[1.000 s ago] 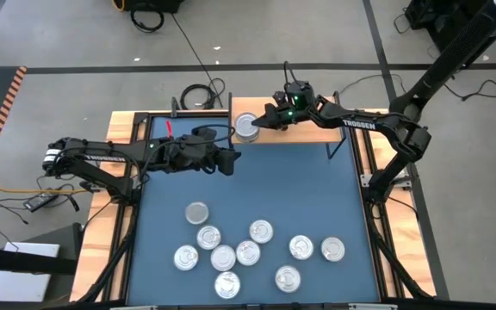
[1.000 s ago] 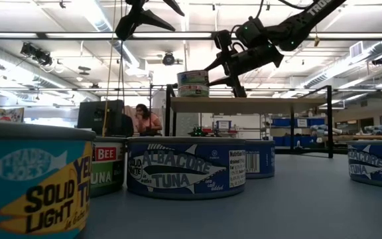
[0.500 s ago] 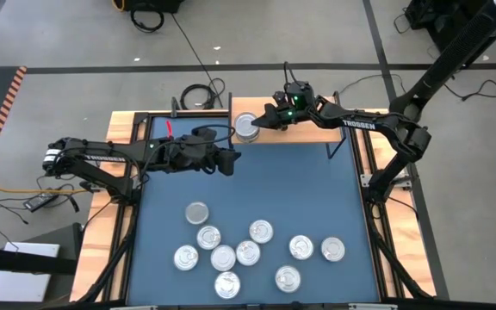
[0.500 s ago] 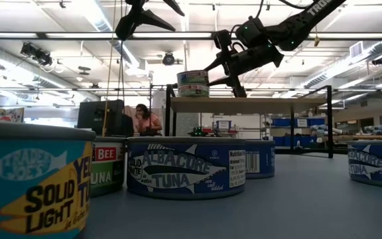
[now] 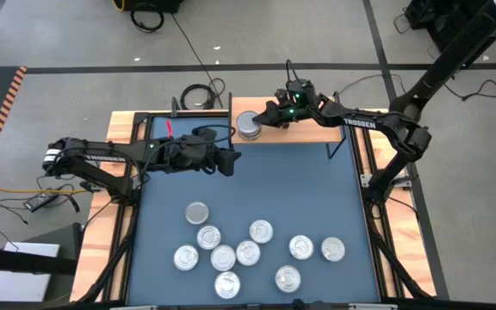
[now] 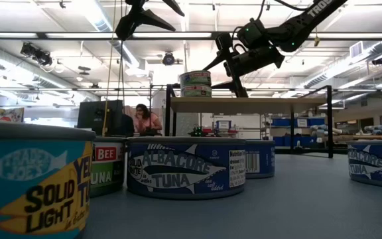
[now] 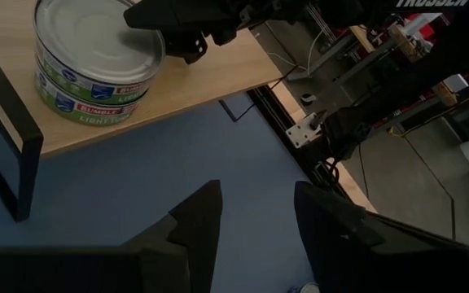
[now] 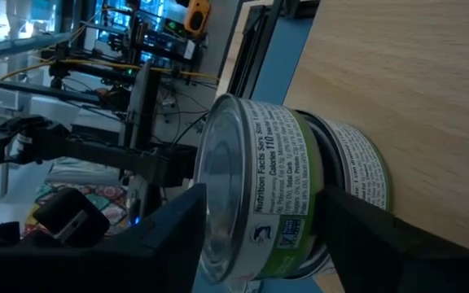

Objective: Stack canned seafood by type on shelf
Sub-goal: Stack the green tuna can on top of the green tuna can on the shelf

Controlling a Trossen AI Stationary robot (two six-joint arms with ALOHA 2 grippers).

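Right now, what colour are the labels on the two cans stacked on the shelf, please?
Green, clearest in the left wrist view: stacked cans.

Both arms are dark and slender, built of jointed segments; the right arm [image 5: 377, 126] carries white TROSSEN lettering and a green light.

- A blue table [image 5: 300, 185], edged with wooden strips [image 5: 110, 232], is carrying everything.
- The light-wood shelf [image 5: 304, 131] on black legs is standing at the table's far edge.
- Two green-labelled cans [image 6: 195, 83] are sitting stacked on the shelf's left end, the upper one [image 7: 96, 41] resting on the lower.
- Ten silver-lidded cans [image 5: 248, 252] are lying flat on the blue surface in a loose cluster near the front edge.
- One of them [image 5: 196, 212] is sitting slightly apart, toward the shelf.
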